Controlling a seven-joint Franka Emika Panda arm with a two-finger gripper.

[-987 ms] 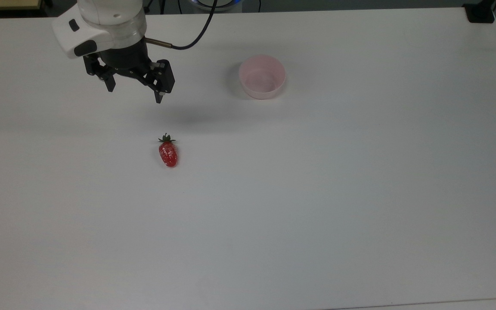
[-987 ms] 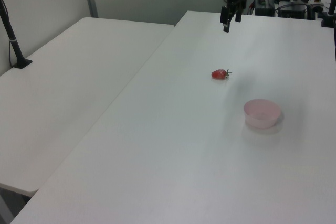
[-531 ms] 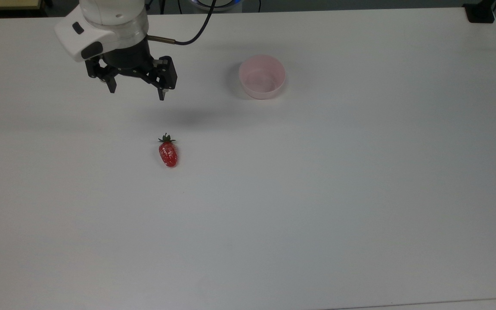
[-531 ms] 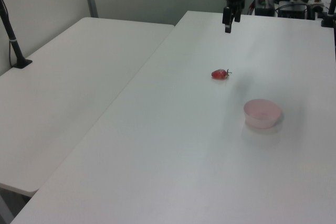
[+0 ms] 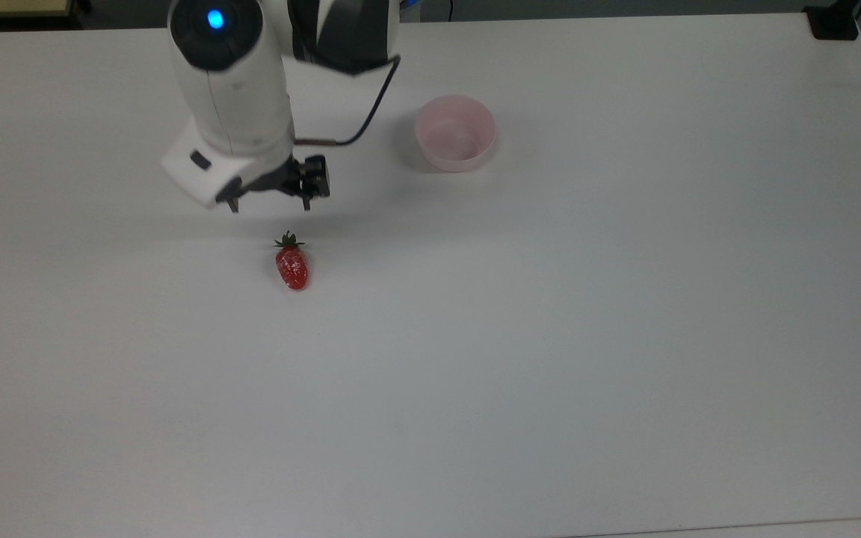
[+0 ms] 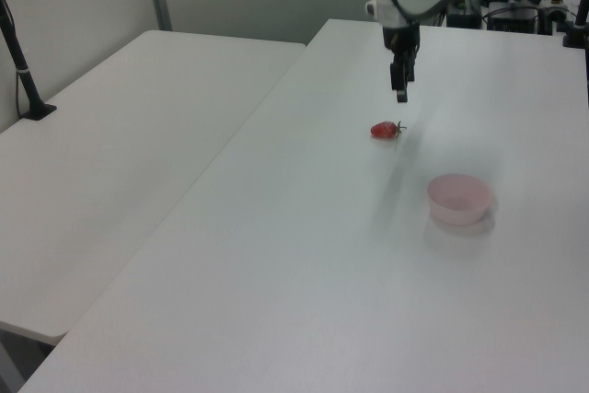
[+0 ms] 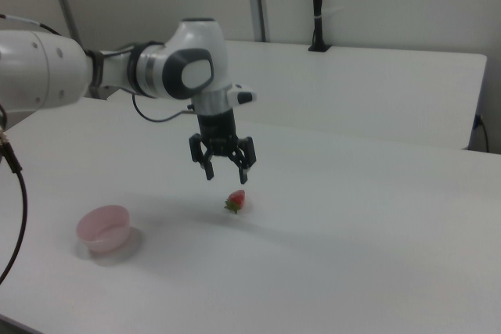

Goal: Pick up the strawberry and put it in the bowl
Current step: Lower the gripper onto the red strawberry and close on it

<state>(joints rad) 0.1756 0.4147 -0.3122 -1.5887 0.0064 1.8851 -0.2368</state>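
White surface (image 5: 550,359) carries two items: the strawberry (image 5: 292,267) and the bowl (image 5: 454,133). A second white table stands alongside it in the left view.

Gripper state: the gripper (image 7: 224,170) hangs above the surface with its fingers spread apart and nothing between them.

Strawberry position: it lies flat on the surface, leafy cap toward the gripper in the top view. In the right view it sits just below the gripper and slightly toward the right view's right. It is near the gripper but not touching it, and not yet centred between the fingertips.

Bowl position: upright and empty, well apart from the strawberry, toward the top view's upper right of it.

Probable faults from this state:
- Offset descent. If the gripper descends without first centring over the strawberry, one finger is likely to land on the fruit or its cap and push it aside.
- Slip. The skin looks glossy and the body tapers, so a grip near the tip may squeeze the strawberry out.
- Roll. A glancing contact could roll it along the surface.
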